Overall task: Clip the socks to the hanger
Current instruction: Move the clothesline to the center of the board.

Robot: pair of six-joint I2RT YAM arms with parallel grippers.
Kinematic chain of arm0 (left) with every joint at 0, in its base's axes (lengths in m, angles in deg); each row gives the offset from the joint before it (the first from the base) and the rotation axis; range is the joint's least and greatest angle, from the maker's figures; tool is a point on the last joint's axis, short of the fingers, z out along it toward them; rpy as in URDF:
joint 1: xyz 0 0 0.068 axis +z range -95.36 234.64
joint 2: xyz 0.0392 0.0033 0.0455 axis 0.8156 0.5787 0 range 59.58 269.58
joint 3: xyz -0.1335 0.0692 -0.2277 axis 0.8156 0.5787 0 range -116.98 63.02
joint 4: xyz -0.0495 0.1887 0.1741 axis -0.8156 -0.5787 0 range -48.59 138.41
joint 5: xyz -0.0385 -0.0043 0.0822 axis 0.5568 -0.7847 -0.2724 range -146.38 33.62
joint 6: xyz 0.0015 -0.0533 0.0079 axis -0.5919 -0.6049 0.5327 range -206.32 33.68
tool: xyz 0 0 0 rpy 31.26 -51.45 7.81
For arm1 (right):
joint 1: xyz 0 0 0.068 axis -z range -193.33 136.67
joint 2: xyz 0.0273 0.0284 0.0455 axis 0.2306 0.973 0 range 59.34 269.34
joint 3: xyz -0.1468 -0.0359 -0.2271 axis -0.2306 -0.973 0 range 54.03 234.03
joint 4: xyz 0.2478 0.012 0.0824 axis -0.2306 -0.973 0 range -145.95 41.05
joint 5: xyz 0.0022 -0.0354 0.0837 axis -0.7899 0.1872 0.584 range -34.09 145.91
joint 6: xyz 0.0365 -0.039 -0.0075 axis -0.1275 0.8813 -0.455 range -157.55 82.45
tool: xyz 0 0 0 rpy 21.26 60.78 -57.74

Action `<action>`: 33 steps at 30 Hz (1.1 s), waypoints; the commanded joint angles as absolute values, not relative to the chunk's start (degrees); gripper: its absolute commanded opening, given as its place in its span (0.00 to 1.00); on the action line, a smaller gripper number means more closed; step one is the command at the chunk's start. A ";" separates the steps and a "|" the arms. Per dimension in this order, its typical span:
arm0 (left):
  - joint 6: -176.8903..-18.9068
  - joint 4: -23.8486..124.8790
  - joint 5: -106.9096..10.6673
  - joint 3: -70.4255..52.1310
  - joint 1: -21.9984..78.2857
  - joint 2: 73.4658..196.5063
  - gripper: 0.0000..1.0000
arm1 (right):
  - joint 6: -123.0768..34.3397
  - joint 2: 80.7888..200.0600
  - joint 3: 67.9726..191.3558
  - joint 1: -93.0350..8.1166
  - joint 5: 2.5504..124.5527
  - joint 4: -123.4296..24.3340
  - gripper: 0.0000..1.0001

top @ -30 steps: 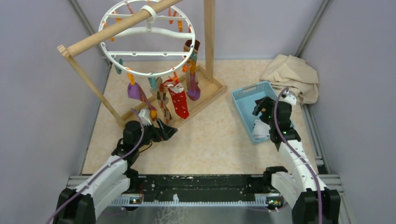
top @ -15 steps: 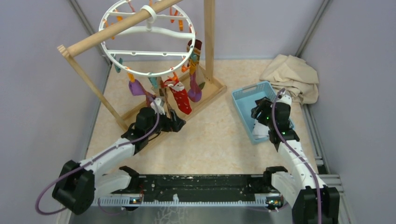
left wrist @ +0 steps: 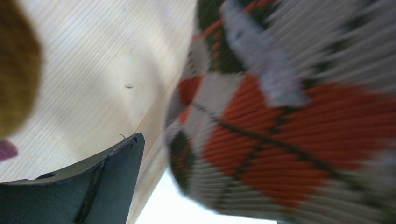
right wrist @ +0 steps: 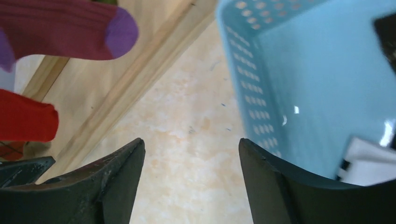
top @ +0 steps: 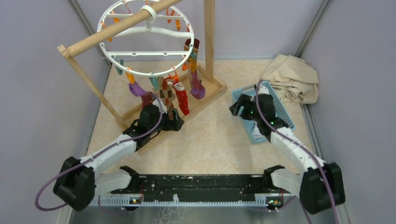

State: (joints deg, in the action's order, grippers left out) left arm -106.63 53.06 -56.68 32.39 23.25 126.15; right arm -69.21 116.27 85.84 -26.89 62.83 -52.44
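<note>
The hanger (top: 145, 42), a white ring with orange and teal pegs, hangs from the wooden pole. Several socks are clipped to it: purple (top: 139, 91), brown-diamond check (top: 164, 91), red (top: 181, 99) and maroon-purple (top: 196, 87). My left gripper (top: 176, 123) is low under these socks. In the left wrist view the check sock (left wrist: 289, 121) fills the space in front of the left gripper (left wrist: 196, 158); one finger (left wrist: 93, 186) shows and the other is hidden. My right gripper (top: 237, 108) is open and empty over the floor at the blue basket's left edge, as the right wrist view (right wrist: 191, 149) shows.
The blue basket (top: 282, 112) holds a white sock (top: 258, 130), also in the right wrist view (right wrist: 369, 158). A big beige cloth (top: 292, 77) lies behind it. The wooden pole frame (top: 116, 28) and its base (top: 208, 95) stand at the back left.
My left arm has reached forward, bringing its gripper under the hanging socks. My right gripper has swung left from over the basket to its left edge. The hanger has swayed slightly.
</note>
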 commanded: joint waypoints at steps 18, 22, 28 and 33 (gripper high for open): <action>-117.34 42.11 -65.63 39.62 21.08 114.03 0.98 | -72.55 178.60 150.57 -41.72 34.97 -69.45 0.81; -118.64 41.78 -65.15 40.83 20.55 113.45 0.98 | -73.08 182.80 155.07 -41.64 33.93 -71.77 0.77; -120.92 42.22 -65.63 43.61 20.28 114.44 0.98 | -72.97 186.10 156.25 -41.50 32.31 -74.02 0.67; -122.21 42.93 -67.48 44.80 20.26 116.85 0.98 | -74.13 186.51 152.20 -40.72 33.05 -72.65 0.60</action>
